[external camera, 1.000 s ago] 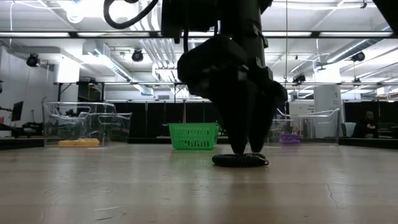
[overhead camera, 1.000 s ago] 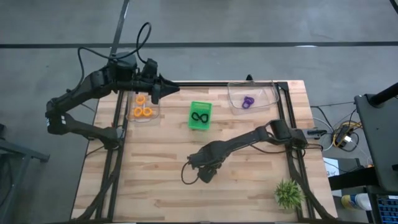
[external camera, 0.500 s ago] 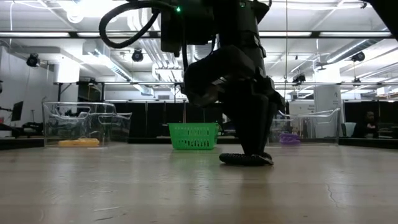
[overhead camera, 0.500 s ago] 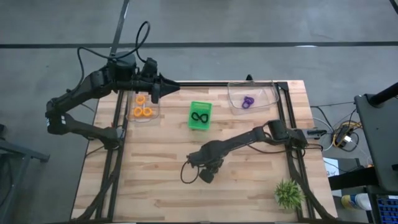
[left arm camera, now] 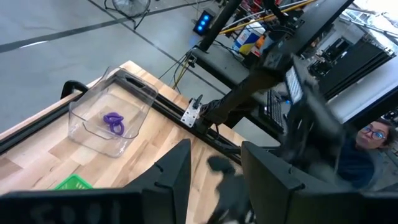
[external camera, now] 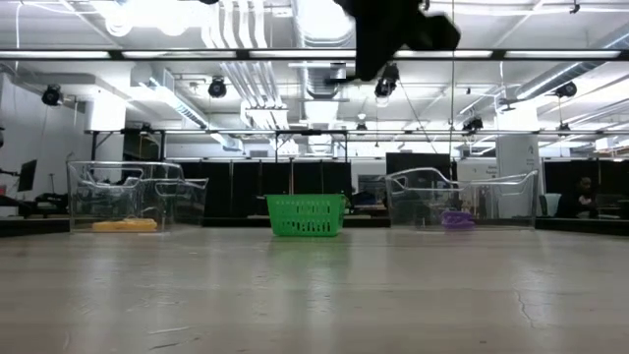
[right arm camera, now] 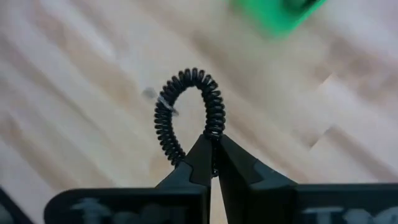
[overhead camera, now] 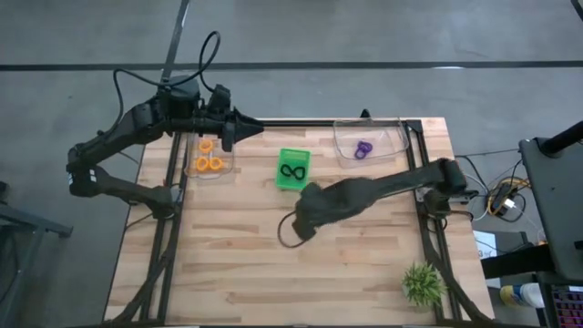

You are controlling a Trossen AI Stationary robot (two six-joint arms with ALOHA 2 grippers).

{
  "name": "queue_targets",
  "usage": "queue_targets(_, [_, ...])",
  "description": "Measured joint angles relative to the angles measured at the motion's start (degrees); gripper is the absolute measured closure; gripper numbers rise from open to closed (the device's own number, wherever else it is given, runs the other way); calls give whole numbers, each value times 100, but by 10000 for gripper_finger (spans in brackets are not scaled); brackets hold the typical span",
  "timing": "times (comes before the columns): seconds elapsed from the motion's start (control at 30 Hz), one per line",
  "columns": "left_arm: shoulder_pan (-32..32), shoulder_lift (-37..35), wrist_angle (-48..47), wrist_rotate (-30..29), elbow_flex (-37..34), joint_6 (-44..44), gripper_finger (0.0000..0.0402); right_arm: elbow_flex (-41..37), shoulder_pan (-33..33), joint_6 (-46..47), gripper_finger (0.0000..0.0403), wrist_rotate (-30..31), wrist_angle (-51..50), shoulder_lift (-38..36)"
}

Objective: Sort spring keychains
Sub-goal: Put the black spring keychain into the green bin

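The right gripper (right arm camera: pixel 210 163) has its jaws clenched on a black spring keychain (right arm camera: pixel 186 112), whose coil hangs as a loop in front of the fingertips, clear of the bench (overhead camera: pixel 237 273). From above, the arm's own cable shows as a thin dark ring just beside the arm's blurred wrist, near the green basket (overhead camera: pixel 293 169). In the low view only a dark lump of this arm shows at the top edge; the gripper's fingers are part of it.

A second black keychain (overhead camera: pixel 292 171) lies inside the green basket. Orange-yellow keychains (overhead camera: pixel 209 160) sit in the clear bin (overhead camera: pixel 221 173) on the left side, partly covered by the left arm. A purple keychain (overhead camera: pixel 363 148) lies in the clear bin (overhead camera: pixel 398 138) on the right.

The left gripper (overhead camera: pixel 244 130) hovers over the far edge of the bench by the orange-yellow bin, jaws apart and holding nothing. The wrist views are smeared, so finer detail is hard to read.
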Motion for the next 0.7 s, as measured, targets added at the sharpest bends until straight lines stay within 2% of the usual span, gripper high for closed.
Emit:
queue_targets(0.2, [0,120,-5,10,0,-291,268,7,-36,446,394,1239,0,-767])
queue_targets(0.4, [-9,365,-4,72,0,-532,268,95,-61,561,394,2103,49,-1251])
queue_targets(0.53, [-16,556,3,375,0,-724,268,181,-128,534,394,2403,39,-1340])
queue_targets(0.7, [-127,885,9,428,0,-786,268,251,-236,204,394,2546,442,-1307])
